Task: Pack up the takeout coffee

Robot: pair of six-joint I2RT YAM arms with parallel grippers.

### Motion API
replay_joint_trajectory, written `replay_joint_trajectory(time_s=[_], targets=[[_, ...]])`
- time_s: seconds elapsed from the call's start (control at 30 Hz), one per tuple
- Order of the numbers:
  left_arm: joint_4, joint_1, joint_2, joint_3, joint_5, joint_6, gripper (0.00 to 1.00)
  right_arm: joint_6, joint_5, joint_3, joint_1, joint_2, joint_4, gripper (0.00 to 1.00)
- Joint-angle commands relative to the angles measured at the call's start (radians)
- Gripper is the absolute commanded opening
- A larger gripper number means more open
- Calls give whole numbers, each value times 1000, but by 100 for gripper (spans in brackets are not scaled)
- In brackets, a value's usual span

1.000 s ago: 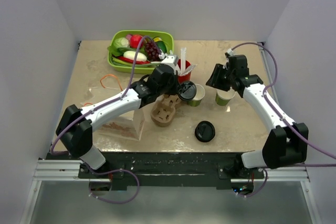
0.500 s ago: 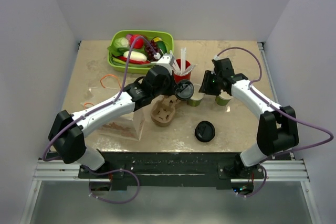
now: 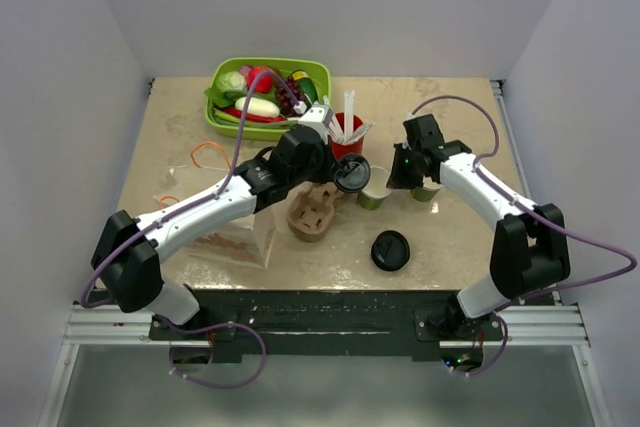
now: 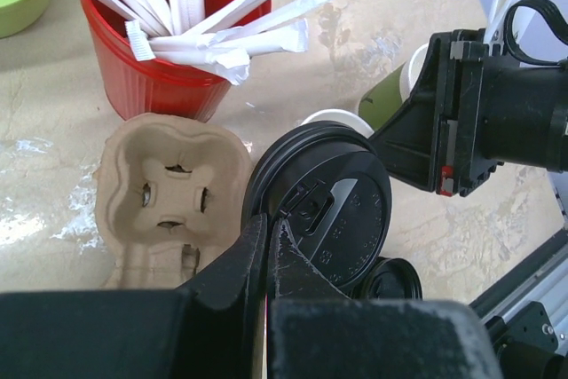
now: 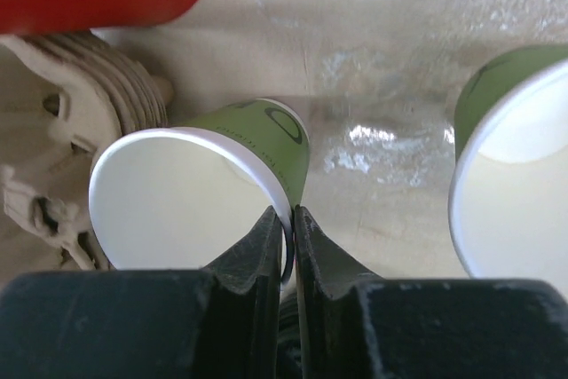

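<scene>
Two lidless green paper cups stand mid-table. My right gripper (image 5: pixel 286 219) is shut on the rim of the left cup (image 5: pixel 191 201), one finger inside and one outside; from above this cup (image 3: pixel 375 188) stands beside the carrier with the right gripper (image 3: pixel 393 179) at its right edge. The second green cup (image 5: pixel 515 166) stands apart to the right (image 3: pixel 428 188). My left gripper (image 4: pixel 268 224) is shut on the edge of a round black lid (image 4: pixel 328 210), held just left of and above the gripped cup (image 4: pixel 335 117). Another black lid (image 3: pixel 390 250) lies flat nearer the front.
A brown cardboard cup carrier (image 3: pixel 312 212) sits left of the cups. A red cup with white sticks (image 3: pixel 348 133) stands behind it. A green basket of toy produce (image 3: pixel 222 119) is at the back. A paper bag (image 3: pixel 240 237) lies at the front left, by an orange band (image 3: pixel 208 154).
My right arm came down to the cup by the carrier, and its jaws closed on that rim. My left arm brought the lid slightly closer.
</scene>
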Motion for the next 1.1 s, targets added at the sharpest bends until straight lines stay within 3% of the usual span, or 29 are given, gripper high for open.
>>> replay_joint_trajectory(time_s=[0.0, 0.23, 0.53, 0.67, 0.7, 0.8, 0.9, 0.93, 1.03, 1.07], targets=[[50, 0, -42, 1, 49, 35, 0, -33, -12, 22, 25, -74, -107, 13], [30, -3, -41, 6, 86, 42, 0, -43, 32, 3, 68, -117, -173, 16], [12, -9, -33, -5, 109, 52, 0, -15, -4, -27, 67, -122, -107, 24], [16, -17, -36, -7, 126, 53, 0, -7, 2, -10, 67, -203, -101, 38], [24, -20, -35, -7, 130, 52, 0, -7, -12, -6, 67, -219, -99, 47], [30, -24, -17, 9, 149, 55, 0, 10, 23, 6, 65, -266, -116, 55], [-5, -35, 26, 47, 147, 61, 0, 19, 138, 13, 65, -312, -145, 65], [-20, -38, 42, 62, 143, 59, 0, 28, 248, 5, 64, -324, -151, 80], [-74, -46, 95, 121, 146, 59, 0, 59, 405, -10, 51, -377, -188, 98], [-80, -49, 105, 134, 147, 59, 0, 56, 454, -16, 50, -392, -185, 98]])
